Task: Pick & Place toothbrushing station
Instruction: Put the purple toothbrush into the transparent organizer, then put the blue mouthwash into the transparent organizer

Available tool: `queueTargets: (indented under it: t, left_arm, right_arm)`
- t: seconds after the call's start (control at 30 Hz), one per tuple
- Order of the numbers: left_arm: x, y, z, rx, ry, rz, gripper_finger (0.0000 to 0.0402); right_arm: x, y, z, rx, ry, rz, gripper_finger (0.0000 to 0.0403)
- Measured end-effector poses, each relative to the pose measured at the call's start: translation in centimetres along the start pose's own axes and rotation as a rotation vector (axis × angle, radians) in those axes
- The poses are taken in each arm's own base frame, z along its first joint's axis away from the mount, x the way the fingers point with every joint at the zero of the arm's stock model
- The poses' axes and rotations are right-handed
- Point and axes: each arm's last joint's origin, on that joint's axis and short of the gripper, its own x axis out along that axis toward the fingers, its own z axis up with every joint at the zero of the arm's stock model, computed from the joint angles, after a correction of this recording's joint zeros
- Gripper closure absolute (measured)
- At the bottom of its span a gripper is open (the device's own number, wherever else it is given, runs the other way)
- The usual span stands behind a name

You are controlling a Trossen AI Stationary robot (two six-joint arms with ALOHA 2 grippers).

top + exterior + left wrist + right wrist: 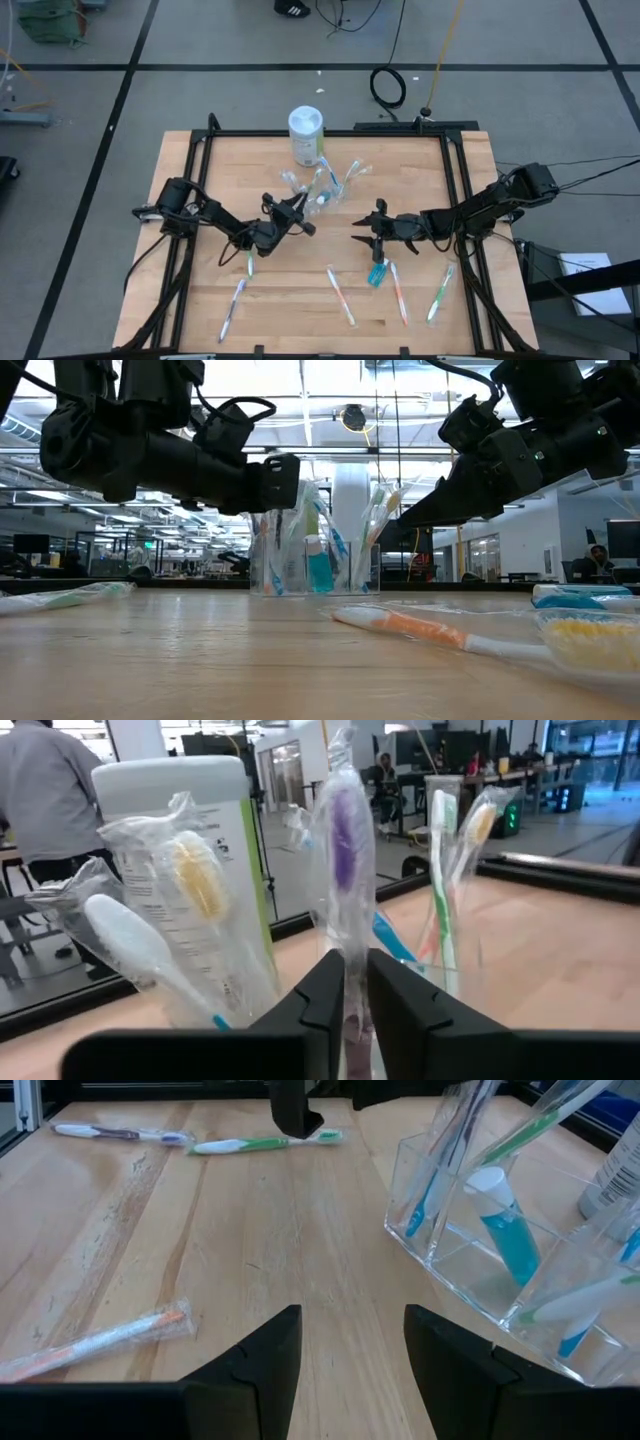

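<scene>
A clear cup (322, 190) stands at the table's far middle, in front of a white canister (306, 135). Several wrapped toothbrushes and a teal toothpaste tube (505, 1230) stand in it. My left gripper (356, 995) is level at the cup's left side (297, 208). Its fingers are a narrow gap apart, on either side of a purple wrapped toothbrush (345, 860) that stands upright in the cup. My right gripper (352, 1350) hangs open and empty over bare wood to the right of the cup (362, 232). My left gripper has the purple toothbrush's wrapped handle (352, 1010) in the narrow gap between its fingers. It comes in level from the table's left. The wrapper fills the gap; I cannot tell whether the fingers still touch it. The brush stands upright, head up.
Loose wrapped toothbrushes lie on the near half of the table (340, 295) (398, 290) (440, 292) (232, 310) (249, 262). A teal tube (377, 272) lies just below my right gripper. People stand in the room beyond the table.
</scene>
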Motion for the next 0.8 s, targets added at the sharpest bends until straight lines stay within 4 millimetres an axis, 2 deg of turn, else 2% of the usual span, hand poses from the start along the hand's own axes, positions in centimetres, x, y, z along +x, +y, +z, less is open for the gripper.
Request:
queueTargets:
  t: [0.47, 0.63, 0.8]
  left_arm:
    - [-0.3, 0.0, -0.7, -0.046, 0.038, 0.013, 0.0224]
    - [-1.1, 0.0, 1.2, -0.021, 0.015, 0.049, 0.0207]
    - [-2.4, 0.4, 4.4, 0.024, -0.014, 0.081, 0.0206]
  right_arm:
    - [0.0, 0.0, -0.1, 0.019, 0.008, 0.001, 0.0234]
    - [0.0, 0.0, -0.3, 0.023, 0.026, -0.001, 0.0234]
    - [0.0, 0.0, -0.3, 0.043, 0.03, -0.001, 0.0234]
